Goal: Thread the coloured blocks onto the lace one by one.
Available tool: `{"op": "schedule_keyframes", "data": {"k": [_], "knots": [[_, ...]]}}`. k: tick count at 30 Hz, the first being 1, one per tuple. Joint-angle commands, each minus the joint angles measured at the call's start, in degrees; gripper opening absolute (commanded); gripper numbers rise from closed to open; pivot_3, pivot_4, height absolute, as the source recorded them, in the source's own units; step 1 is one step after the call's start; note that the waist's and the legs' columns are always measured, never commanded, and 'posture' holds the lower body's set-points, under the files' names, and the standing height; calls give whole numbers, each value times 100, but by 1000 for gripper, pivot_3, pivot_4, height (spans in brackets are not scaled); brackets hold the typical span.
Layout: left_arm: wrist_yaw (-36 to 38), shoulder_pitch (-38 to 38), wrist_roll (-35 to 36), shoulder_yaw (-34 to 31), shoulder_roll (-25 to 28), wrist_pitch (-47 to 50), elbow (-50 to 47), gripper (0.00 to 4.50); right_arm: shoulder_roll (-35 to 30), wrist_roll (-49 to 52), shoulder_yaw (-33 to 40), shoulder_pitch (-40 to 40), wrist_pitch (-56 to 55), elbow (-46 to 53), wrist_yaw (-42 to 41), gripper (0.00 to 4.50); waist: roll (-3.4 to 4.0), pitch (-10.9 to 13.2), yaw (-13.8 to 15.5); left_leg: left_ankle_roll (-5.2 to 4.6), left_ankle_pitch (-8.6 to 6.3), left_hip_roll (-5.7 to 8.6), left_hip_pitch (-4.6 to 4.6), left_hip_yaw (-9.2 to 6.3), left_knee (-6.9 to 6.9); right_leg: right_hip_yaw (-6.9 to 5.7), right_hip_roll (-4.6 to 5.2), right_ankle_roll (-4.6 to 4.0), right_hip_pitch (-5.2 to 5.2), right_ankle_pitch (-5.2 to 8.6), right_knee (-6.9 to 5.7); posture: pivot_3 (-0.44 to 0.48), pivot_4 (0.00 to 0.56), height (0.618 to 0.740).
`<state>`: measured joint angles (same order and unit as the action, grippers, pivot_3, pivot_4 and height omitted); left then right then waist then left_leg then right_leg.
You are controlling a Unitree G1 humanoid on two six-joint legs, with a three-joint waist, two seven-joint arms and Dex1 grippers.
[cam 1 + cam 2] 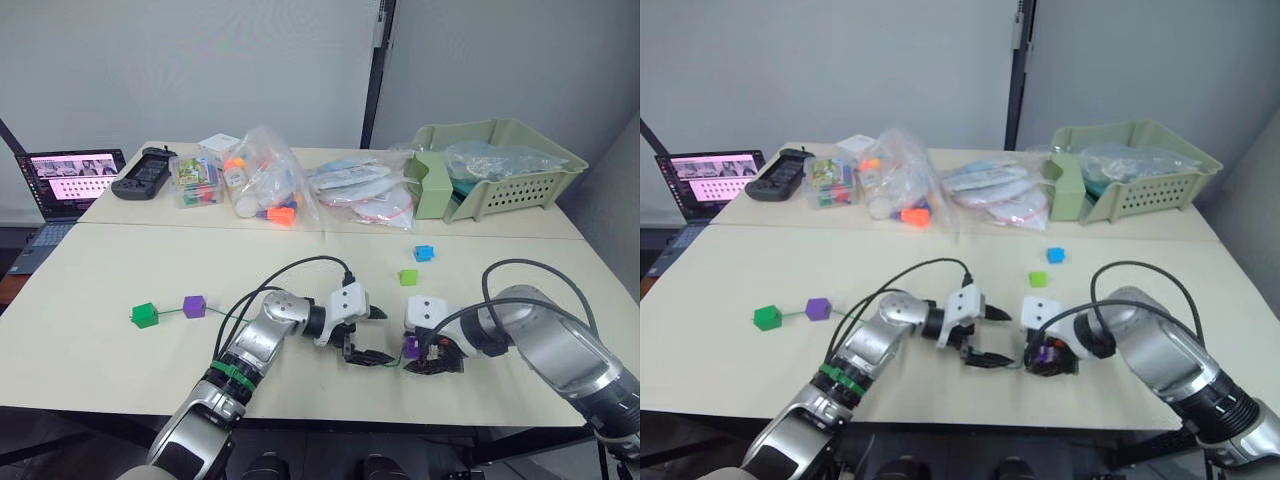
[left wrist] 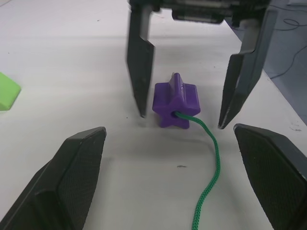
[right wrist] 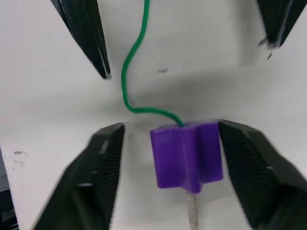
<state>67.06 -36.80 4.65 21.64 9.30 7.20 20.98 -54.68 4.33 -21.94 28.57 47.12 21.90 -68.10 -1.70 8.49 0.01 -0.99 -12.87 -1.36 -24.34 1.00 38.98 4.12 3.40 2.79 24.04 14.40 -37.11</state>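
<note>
walls [image 1: 200, 70]: pale grey | tables [image 1: 120, 270]: two cream, apparently butted | pole [image 1: 378, 70]: dark

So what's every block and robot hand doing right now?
Purple star block: on the lace, between the open right hand's fingers
Purple cube: threaded
Dark green cube: threaded, at the lace's end
Lime green block: loose
Blue block: loose
Left hand: open
Right hand: open
Laptop: on

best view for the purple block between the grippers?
Left wrist view: the purple block sits whole on the table, the lace entering its hole. Right wrist view shows it closer, pale tip poking out. In the eye views it is small, half hidden by the right gripper.
</note>
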Motion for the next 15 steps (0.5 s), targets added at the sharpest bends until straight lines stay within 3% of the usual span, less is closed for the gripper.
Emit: {"op": "schedule_keyframes", "data": {"k": [1, 10, 15], "knots": [[-15, -36, 2, 89, -110, -298, -83, 4500, -308, 402, 601, -44, 345, 567, -82, 4462, 0, 0, 39, 0, 0, 2, -2, -2, 0, -1, 2, 0, 0, 0, 1, 0, 150, 734], [-10, -293, -22, 313, -503, -390, 245, 4500, -1070, 1228, 2571, -1559, 1176, 1633, 160, 4462, -1, 0, 77, 0, 0, 10, -4, -8, 1, -1, 7, 2, -4, 0, 4, 0, 150, 734], [-155, -473, -184, 430, -755, -434, 587, 4500, -1058, 1399, 2926, -2104, 1446, 1928, 550, 4462, -1, 1, 60, 0, 0, 10, -2, -8, 1, 0, 5, 3, -6, 0, 5, 0, 150, 734]]}}
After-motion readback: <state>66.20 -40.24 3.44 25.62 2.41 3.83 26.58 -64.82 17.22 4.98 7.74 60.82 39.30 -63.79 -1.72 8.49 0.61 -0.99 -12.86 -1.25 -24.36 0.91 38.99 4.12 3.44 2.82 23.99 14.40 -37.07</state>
